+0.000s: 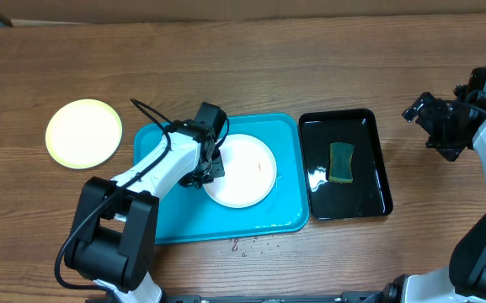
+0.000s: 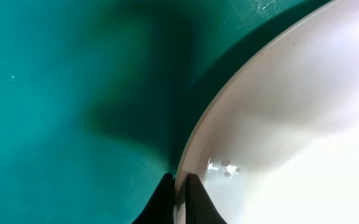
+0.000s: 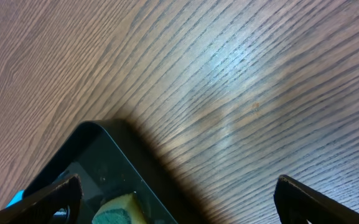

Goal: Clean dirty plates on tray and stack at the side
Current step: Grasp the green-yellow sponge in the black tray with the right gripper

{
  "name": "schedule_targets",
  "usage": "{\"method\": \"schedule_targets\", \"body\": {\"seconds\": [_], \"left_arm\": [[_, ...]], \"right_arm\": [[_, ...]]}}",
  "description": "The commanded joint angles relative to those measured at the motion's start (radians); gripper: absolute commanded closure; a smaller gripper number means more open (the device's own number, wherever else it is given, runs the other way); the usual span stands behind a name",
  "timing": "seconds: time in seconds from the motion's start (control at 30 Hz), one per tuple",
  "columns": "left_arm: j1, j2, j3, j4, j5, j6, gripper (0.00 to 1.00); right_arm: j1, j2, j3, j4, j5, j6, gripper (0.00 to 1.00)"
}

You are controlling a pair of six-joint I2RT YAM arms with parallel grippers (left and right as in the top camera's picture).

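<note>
A white plate lies on the turquoise tray. My left gripper is shut on the plate's left rim; in the left wrist view the two black fingers pinch the rim of the white plate above the tray floor. A few small droplets or specks sit on the plate near the fingers. A pale yellow plate lies on the table to the left of the tray. My right gripper is open and empty, held over the table at the far right. A third plate is not in view.
A glossy black tray stands right of the turquoise one and holds a green-and-yellow sponge; its corner and the sponge show in the right wrist view. Small specks lie on the table in front of the turquoise tray.
</note>
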Motion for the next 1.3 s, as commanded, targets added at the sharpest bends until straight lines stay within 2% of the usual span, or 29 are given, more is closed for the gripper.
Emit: {"method": "schedule_targets", "body": {"seconds": [0.0, 0.17, 0.2, 0.23, 0.27, 0.3, 0.37, 0.5, 0.6, 0.73, 1.07, 1.17, 1.27], "left_arm": [[0.000, 0.013, -0.014, 0.013, -0.038, -0.013, 0.96], [0.000, 0.013, -0.039, 0.078, -0.030, -0.013, 0.96], [0.000, 0.013, -0.042, 0.085, -0.027, -0.013, 0.96], [0.000, 0.013, -0.045, 0.094, -0.021, -0.013, 0.96], [0.000, 0.013, -0.045, 0.100, -0.011, -0.013, 0.96], [0.000, 0.013, -0.045, 0.110, 0.008, -0.013, 0.96], [0.000, 0.013, -0.045, 0.114, 0.014, -0.013, 0.96], [0.000, 0.013, -0.050, 0.112, 0.013, -0.013, 0.96], [0.000, 0.013, -0.058, 0.112, 0.013, -0.014, 0.96], [0.000, 0.013, -0.085, 0.137, 0.011, -0.016, 0.96], [0.000, 0.013, -0.105, 0.161, 0.013, -0.016, 0.96], [0.000, 0.013, -0.105, 0.164, 0.014, -0.016, 0.96], [0.000, 0.013, -0.105, 0.168, 0.015, -0.021, 0.96]], "right_arm": [[-0.003, -0.015, 0.010, 0.007, -0.016, 0.005, 0.00], [-0.003, -0.015, 0.010, -0.094, -0.260, 0.006, 0.00], [0.006, -0.015, 0.011, -0.111, -0.314, -0.039, 0.01], [0.024, -0.016, 0.011, -0.129, -0.323, -0.087, 0.09], [0.044, -0.017, 0.011, -0.143, -0.302, -0.111, 0.13], [0.125, -0.017, 0.011, -0.175, -0.195, -0.105, 0.16], [0.216, -0.017, 0.011, -0.191, -0.135, -0.106, 0.16], [0.483, -0.016, 0.007, -0.278, 0.132, -0.087, 0.17], [0.565, -0.016, -0.014, -0.292, 0.220, -0.042, 0.17], [0.618, -0.016, -0.079, -0.231, 0.301, -0.010, 0.16], [0.609, -0.001, -0.273, 0.014, 0.299, -0.006, 0.21], [0.615, 0.001, -0.330, 0.094, 0.299, -0.006, 0.28], [0.615, 0.001, -0.359, 0.132, 0.299, -0.007, 0.40]]}}
